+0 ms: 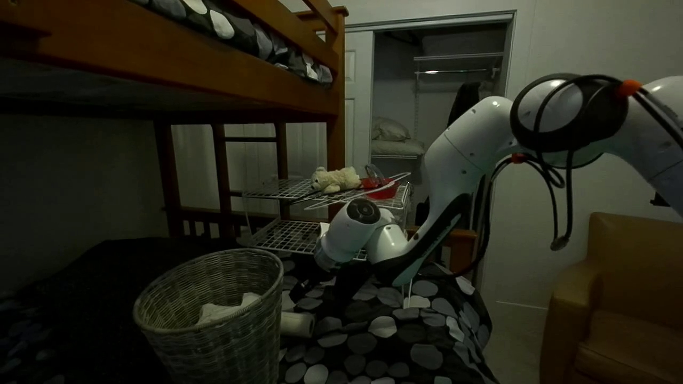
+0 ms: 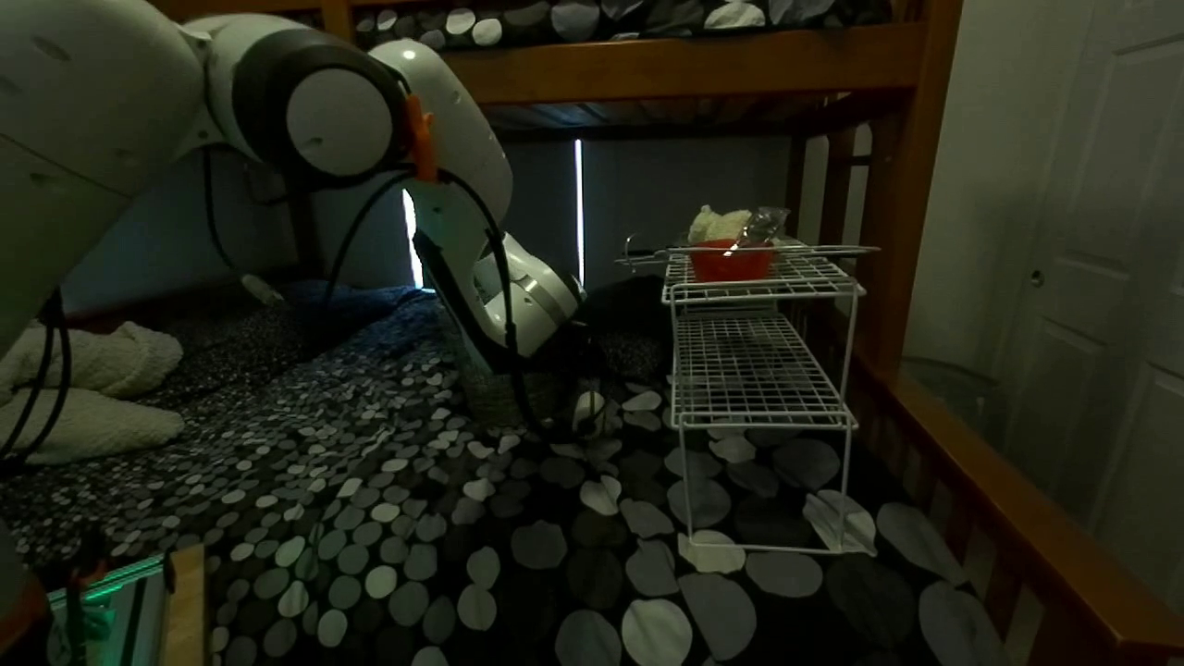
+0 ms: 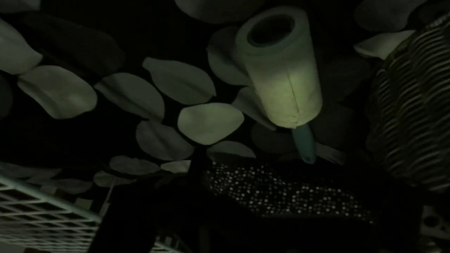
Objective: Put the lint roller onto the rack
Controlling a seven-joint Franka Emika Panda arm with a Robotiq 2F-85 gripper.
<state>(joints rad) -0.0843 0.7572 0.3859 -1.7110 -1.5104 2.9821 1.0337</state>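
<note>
Lint roller (image 3: 286,82): laid on its side, dotted bedspread (image 1: 384,326), near wicker basket (image 1: 224,346) | fingers (image 1: 302,288): spread wide, holding nothing, presumably to straddle it | wire rack (image 2: 754,370): nearby, destination.

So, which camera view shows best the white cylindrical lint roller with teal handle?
The wrist view: there the white cylindrical lint roller lies unobstructed, its teal handle visible. In an exterior view, only part of the roll shows; the round pale woven basket covers the rest. Elsewhere, I cannot surely make it out.
</note>
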